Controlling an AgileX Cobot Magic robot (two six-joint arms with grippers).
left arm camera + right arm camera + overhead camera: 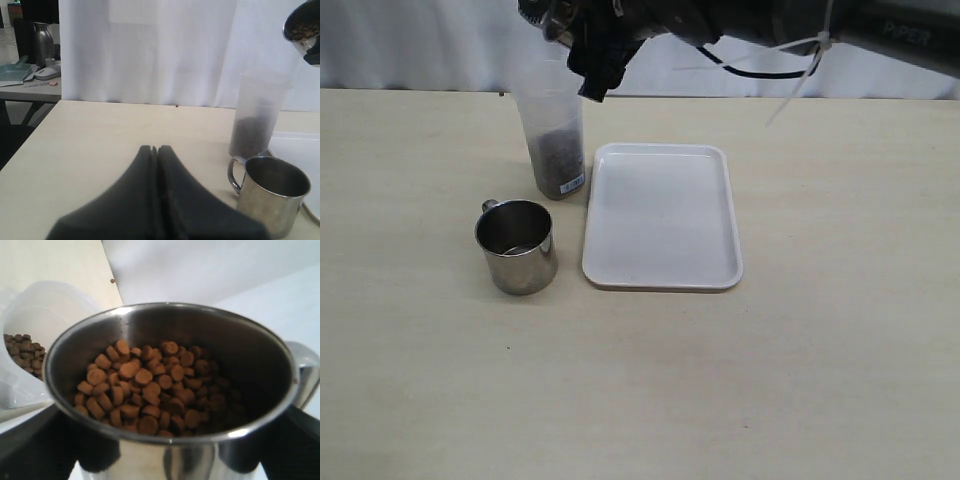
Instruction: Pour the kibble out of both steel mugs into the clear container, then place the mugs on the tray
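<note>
My right gripper (592, 60) is shut on a steel mug (170, 390), held tilted above the clear container (553, 140). Brown kibble (150, 390) fills that mug's lower side and more kibble (557, 160) lies in the container's bottom. In the right wrist view the container (35, 340) lies just beyond the mug's rim. A second steel mug (516, 245) stands upright on the table, left of the white tray (660, 215), and looks empty. My left gripper (156, 148) is shut on nothing, well above the table, short of that mug (272, 192).
The tray holds nothing. A stray pellet (177, 105) lies by the table's far edge at the white curtain. In the left wrist view a side table with a steel jug (43, 44) stands past the table's end.
</note>
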